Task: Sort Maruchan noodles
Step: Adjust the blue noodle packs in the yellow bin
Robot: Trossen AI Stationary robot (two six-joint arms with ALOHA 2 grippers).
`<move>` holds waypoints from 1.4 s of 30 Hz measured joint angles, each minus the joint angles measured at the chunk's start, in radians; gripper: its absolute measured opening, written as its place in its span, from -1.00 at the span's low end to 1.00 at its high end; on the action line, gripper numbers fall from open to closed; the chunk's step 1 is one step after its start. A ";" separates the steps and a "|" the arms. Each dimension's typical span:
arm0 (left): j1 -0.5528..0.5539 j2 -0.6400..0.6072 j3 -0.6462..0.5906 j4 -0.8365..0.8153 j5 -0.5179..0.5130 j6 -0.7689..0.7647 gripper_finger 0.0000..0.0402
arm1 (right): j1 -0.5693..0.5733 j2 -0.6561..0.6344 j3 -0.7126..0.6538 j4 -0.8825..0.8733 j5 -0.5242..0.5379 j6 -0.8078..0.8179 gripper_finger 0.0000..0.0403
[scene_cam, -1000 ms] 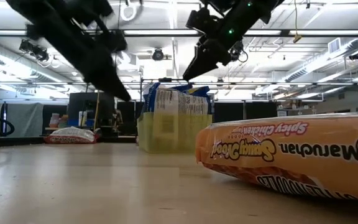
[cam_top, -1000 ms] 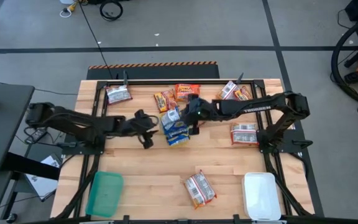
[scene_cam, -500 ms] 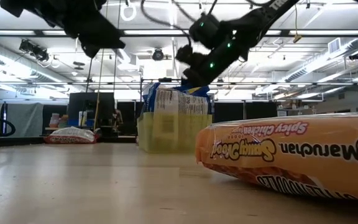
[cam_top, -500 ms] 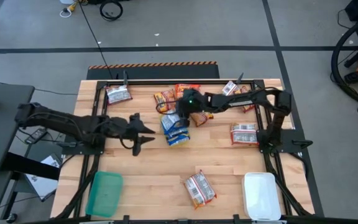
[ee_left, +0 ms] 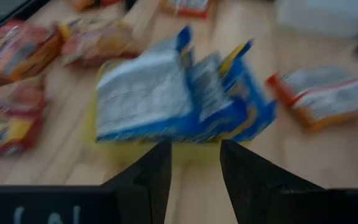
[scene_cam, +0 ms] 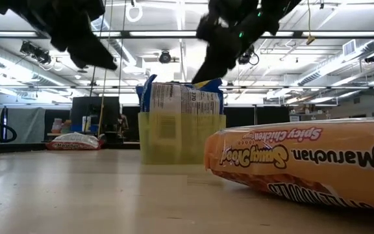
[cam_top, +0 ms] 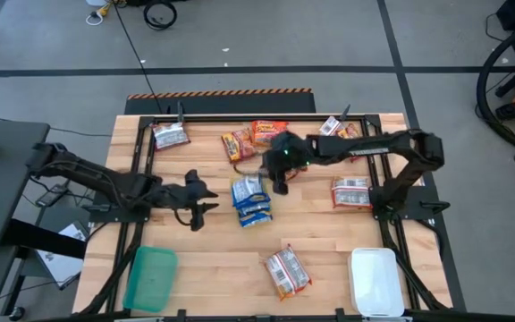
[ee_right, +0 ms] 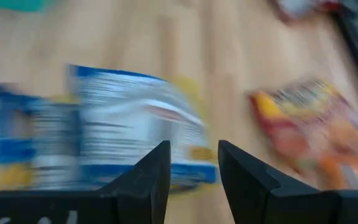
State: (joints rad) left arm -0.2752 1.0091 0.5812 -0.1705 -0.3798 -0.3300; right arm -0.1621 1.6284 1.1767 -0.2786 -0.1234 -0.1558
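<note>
Blue-and-yellow Maruchan packets stand on edge in a yellow tray at mid-table. Orange packets and silver-white packets lie flat along the far edge. More silver-white ones lie at the right and near the front. My left gripper is open and hovers left of the tray, which shows ahead of it. My right gripper is open, above and just right of the tray's far end, with the blue packets ahead of its fingers.
A green tray sits at the near left corner and a white tray at the near right. An orange packet lies close to the low camera. Bare wood lies between the yellow tray and the near edge.
The yellow tray with the blue packets has slid toward the table's near edge and stays upright. My right gripper reached toward the far left over the tray, then came back toward the near right. My left gripper has drawn back toward the table's left and slightly nearer.
</note>
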 joint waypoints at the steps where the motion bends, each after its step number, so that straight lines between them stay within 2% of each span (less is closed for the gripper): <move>1: -0.007 0.016 0.000 -0.003 -0.023 0.000 -0.30 | 0.025 -0.012 0.000 -0.001 -0.027 -0.012 -0.31; 4: -0.023 0.084 0.000 -0.017 -0.068 -0.004 -0.30 | 0.118 -0.022 0.000 0.027 -0.053 -0.007 -0.32; 9: -0.028 0.213 0.000 0.038 -0.090 -0.035 -0.30 | 0.237 0.042 -0.001 0.036 0.161 0.027 -0.35; 12: -0.028 0.283 0.000 0.066 -0.089 -0.035 -0.30 | 0.257 0.072 -0.001 0.040 0.231 0.051 -0.35; 21: -0.018 0.432 0.000 0.110 -0.087 -0.056 -0.30 | 0.245 0.090 -0.001 0.020 0.208 -0.024 -0.35; 25: 0.014 0.453 0.001 0.117 -0.088 -0.059 -0.30 | 0.246 0.090 -0.007 0.035 0.163 -0.008 -0.34; 28: 0.026 0.459 0.001 0.115 -0.086 -0.055 -0.30 | 0.260 0.089 -0.026 0.066 0.175 0.022 -0.31; 32: 0.032 0.459 0.001 0.107 -0.065 -0.034 -0.30 | 0.267 0.088 -0.069 0.104 0.200 0.064 -0.22; 37: 0.032 0.459 0.001 0.111 -0.064 -0.026 -0.30 | 0.266 0.088 -0.083 0.139 0.306 0.036 -0.06; 42: 0.025 0.459 0.001 0.111 -0.064 -0.026 -0.30 | 0.252 0.088 -0.086 0.145 0.219 0.040 0.05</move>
State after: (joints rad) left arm -0.2506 1.4677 0.5819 -0.0597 -0.4438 -0.3557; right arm 0.0898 1.7164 1.0909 -0.1338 0.0956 -0.1160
